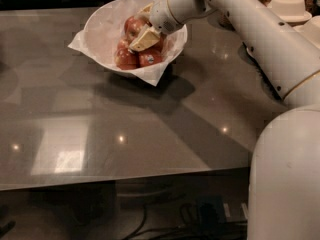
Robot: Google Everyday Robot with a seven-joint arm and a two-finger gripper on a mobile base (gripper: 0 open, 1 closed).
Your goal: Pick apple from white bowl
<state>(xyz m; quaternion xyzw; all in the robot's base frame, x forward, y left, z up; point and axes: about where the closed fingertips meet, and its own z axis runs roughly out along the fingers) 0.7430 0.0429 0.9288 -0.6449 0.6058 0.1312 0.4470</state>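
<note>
The white bowl (100, 26) stands at the back of the grey table, lined with crinkled white paper (80, 43) whose corners hang over the rim. Several red apples lie in it: one at the top (133, 26), two lower down (125, 58) (150, 58). My gripper (142, 28) reaches into the bowl from the right on the white arm (240, 19). It sits over the pile, right at the top apple. Part of the pile is hidden behind it.
Stacks of beige plates (289, 7) stand at the back right behind the arm. My white body (285, 179) fills the lower right. The grey table (130, 134) ends at a front edge (125, 180), with cables on the floor below.
</note>
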